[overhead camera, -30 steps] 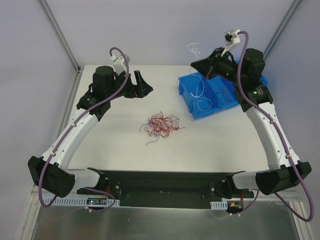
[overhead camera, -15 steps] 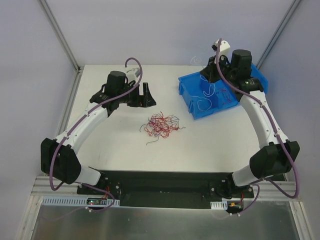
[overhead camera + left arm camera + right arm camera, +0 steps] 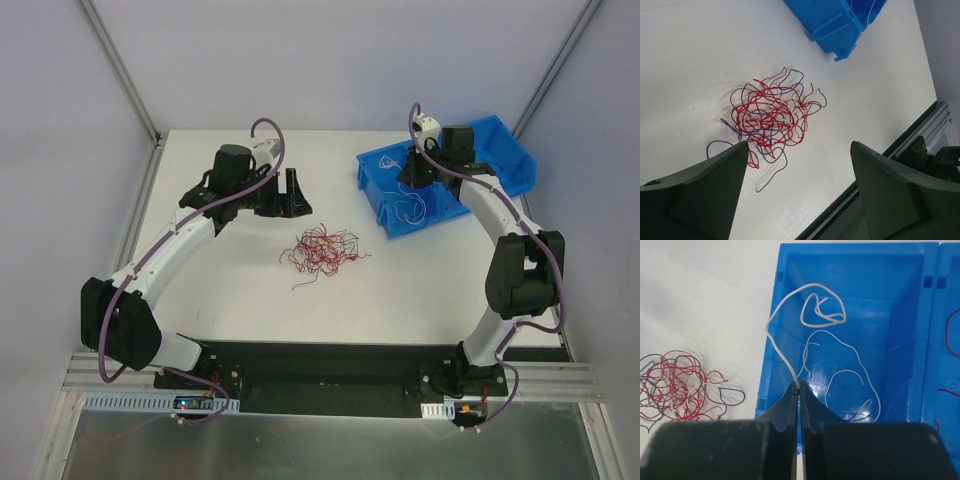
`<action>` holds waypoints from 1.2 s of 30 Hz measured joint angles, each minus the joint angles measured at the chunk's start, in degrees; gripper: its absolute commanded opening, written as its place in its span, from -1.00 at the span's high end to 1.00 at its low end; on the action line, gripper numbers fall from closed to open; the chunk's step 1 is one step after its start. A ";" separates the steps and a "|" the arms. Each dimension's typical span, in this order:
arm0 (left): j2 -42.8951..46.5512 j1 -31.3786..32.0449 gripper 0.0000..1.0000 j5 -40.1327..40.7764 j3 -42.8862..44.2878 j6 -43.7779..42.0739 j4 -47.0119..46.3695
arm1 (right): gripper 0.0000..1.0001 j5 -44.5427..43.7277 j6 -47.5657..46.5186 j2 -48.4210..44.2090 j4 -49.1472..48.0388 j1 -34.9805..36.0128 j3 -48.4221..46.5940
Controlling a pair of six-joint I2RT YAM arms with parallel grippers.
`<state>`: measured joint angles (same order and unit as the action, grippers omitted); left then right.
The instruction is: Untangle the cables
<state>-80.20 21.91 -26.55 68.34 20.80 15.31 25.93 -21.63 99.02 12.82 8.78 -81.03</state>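
1. Left gripper (image 3: 798, 147), upper left of centre in the top view: jaws spread wide, nothing between them, above the white surface (image 3: 220, 280).
2. Tangle of cables (image 3: 322, 250), middle of the top view: mostly red loops with a few dark strands. It lies loose on the surface, down and to the right of the left gripper and apart from it. In the left wrist view it sits between and beyond the two fingers, not touched.
3. Blue bin (image 3: 372, 190), upper right of the top view, on the surface, a small gap from the tangle.
4. Right gripper (image 3: 798, 385), over the bin's left compartment: jaws clenched, pinching a white cable (image 3: 814, 285). That cable rises from the tips and curls into a loop over the compartment.
5. More white strands (image 3: 408, 205) lie on the floor of that compartment.
6. Red strand (image 3: 947, 326), far right edge of the right wrist view, in the neighbouring compartment.
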 measured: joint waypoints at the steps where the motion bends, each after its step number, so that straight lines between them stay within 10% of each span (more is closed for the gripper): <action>1: 0.13 0.00 -0.64 -0.02 -0.13 0.00 -0.04 | 0.99 -0.17 0.13 0.81 -0.28 0.00 0.07; 9: 2.51 0.00 -0.64 -0.07 -1.86 0.72 -1.03 | 0.97 -4.85 1.31 10.75 -0.17 0.00 -4.37; 15: 2.78 0.00 -0.64 -0.11 -2.29 1.11 -2.36 | 0.16 -12.04 4.20 15.89 4.83 0.28 -12.02; 21: 2.75 0.00 -0.64 -0.28 -2.54 1.18 -2.67 | 0.01 -16.94 5.90 12.17 7.85 0.92 -11.87; 31: 2.01 0.00 -0.60 0.02 -2.71 1.16 -2.95 | 0.03 -20.15 14.21 -23.47 1.18 16.35 19.89; 36: -0.37 0.00 -0.53 0.07 -2.91 1.64 -3.10 | 0.07 -20.81 22.62 -25.55 -7.58 26.69 28.24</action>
<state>-80.58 21.91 -26.48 65.43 22.44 12.21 5.13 0.99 73.47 5.23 35.46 -52.80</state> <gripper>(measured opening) 0.787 0.469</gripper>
